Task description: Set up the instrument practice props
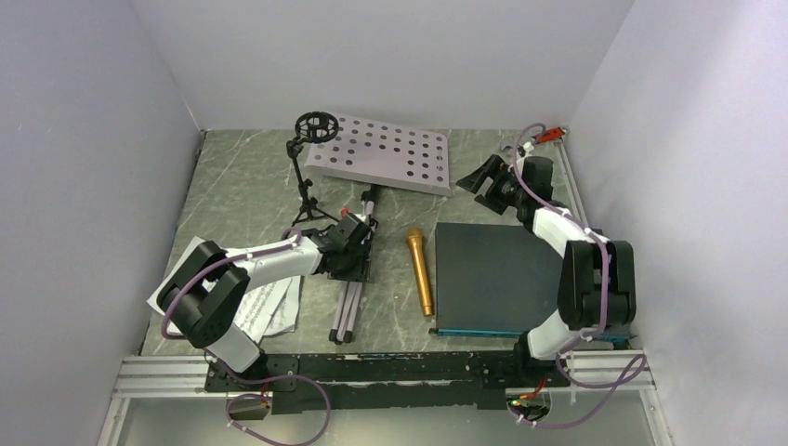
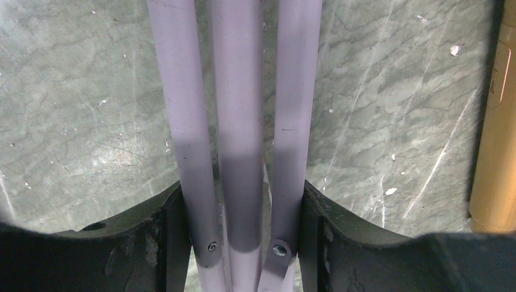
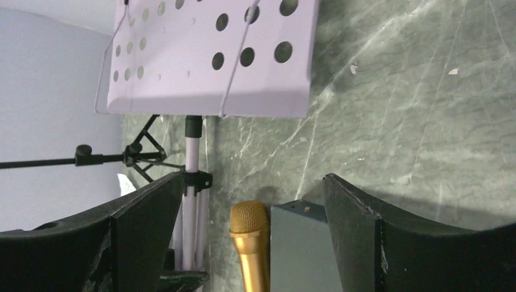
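The music stand lies flat on the table, its pale perforated desk [image 1: 381, 153] toward the back and its folded silver tripod legs [image 1: 351, 288] pointing to the front. My left gripper [image 1: 348, 243] is shut on those legs [image 2: 238, 121], with a finger pressed against each outer tube. The gold microphone [image 1: 421, 271] lies just right of the legs. A small black mic stand [image 1: 314, 167] stands upright at the desk's left corner. White sheet-music pages [image 1: 265, 307] lie under my left arm. My right gripper [image 1: 485, 181] hovers open and holds nothing, just right of the desk [image 3: 201, 67].
A dark flat board [image 1: 492, 279] lies at the right, close to the microphone's head [image 3: 251, 243]. A red-handled wrench [image 1: 555, 133] rests in the back right corner. Walls close in on the left, back and right.
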Robot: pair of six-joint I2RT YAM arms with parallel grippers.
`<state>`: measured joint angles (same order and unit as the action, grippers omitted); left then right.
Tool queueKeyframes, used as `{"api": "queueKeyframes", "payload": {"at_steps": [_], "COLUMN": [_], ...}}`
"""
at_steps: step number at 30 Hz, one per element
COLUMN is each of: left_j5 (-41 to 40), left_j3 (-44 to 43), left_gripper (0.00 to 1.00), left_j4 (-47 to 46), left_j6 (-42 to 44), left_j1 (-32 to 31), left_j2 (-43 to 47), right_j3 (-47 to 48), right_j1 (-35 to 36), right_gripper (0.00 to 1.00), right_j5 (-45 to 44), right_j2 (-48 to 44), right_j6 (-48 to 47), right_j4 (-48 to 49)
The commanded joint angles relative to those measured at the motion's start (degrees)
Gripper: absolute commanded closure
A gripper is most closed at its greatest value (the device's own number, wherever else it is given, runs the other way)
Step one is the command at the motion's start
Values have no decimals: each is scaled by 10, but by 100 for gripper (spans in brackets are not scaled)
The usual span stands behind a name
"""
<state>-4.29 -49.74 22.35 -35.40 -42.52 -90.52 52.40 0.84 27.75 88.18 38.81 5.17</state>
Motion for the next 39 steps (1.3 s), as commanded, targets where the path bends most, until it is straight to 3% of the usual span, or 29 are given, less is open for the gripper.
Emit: {"api": "queueKeyframes", "payload": {"at_steps": [1, 9, 17, 31, 35, 39], "left_j5": [0, -3, 1, 17, 24, 23], "left_j3": [9, 7, 19, 15, 11, 13], "left_gripper": [97, 97, 97, 97, 97, 97], "left_j4": [-12, -4, -17, -36, -36, -39], "left_j6": [5, 16, 20, 35, 40, 41], "left_j1": [0, 0, 0, 0, 0, 0], "left_j2": [13, 18, 17, -3, -9, -5], "right_j3": [-7, 40, 142, 322, 312, 291], "right_j1": [-32, -56, -58, -11, -11, 8], "right_gripper": [12, 22, 31, 45, 52, 67], "right_j5": [114, 210, 230, 279, 301, 319], "right_j2": [74, 261, 380, 489, 499, 501], "right_j6": [55, 186, 255, 260, 321, 388], "right_j4": [109, 277, 314, 233, 316, 417]}}
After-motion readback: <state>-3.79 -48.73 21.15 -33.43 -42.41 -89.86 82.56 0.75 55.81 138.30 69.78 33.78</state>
